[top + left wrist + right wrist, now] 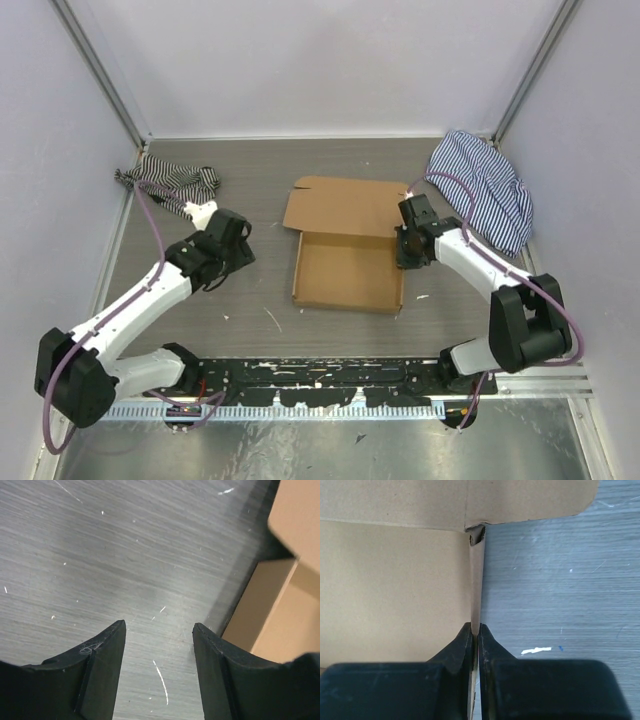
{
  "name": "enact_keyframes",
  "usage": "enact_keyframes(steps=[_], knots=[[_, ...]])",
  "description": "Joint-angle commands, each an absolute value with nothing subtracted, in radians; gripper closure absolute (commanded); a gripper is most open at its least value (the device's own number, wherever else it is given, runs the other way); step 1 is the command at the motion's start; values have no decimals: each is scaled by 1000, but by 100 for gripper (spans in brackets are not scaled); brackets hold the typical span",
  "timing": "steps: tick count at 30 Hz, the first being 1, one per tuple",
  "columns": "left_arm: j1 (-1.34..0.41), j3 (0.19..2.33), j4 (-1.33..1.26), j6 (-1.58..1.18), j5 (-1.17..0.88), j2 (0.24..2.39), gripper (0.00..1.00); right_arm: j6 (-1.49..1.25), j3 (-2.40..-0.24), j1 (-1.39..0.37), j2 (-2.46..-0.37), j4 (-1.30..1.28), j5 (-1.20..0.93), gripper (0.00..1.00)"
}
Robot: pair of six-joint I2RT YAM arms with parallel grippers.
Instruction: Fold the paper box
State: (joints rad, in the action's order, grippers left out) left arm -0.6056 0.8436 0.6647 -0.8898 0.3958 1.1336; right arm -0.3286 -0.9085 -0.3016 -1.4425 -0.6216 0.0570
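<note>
1. The paper box (pixel 348 255) lies at the middle of the grey wood-grain desk (pixel 260 300), between the two arms.
2. It is a shallow brown cardboard tray with its low side walls standing up. Its lid flap lies open and flat on the far side.
3. The right fingers (pixel 461 647) are pressed together on the box's right side wall. In the right wrist view the thin cardboard edge stands upright between their tips.
4. The tray floor lies to one side of that wall and bare desk to the other.
5. The left fingers (pixel 107 650) stand apart with nothing between them. They hang over bare desk just beside the box's left wall, not touching it.
6. A dark-striped cloth (pixel 170 183) lies crumpled in the far left corner.
7. A larger blue-and-white striped cloth (pixel 485 190) lies at the far right, near the right arm (pixel 480 265).
8. Small white flecks and scratches dot the desk surface.
</note>
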Motion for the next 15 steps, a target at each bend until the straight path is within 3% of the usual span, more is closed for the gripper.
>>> enact_keyframes(steps=[1,8,15], knots=[[-543,888,571,-818,310,1170,37,-346,-887,-341,-1328,-595,4,99],[-494,926,499,-800,240,1334,37,-404,-904,-504,-1344,-560,61,99],[-377,900,471,-805,154,1329,37,-453,-949,-560,-1466,-555,118,89]])
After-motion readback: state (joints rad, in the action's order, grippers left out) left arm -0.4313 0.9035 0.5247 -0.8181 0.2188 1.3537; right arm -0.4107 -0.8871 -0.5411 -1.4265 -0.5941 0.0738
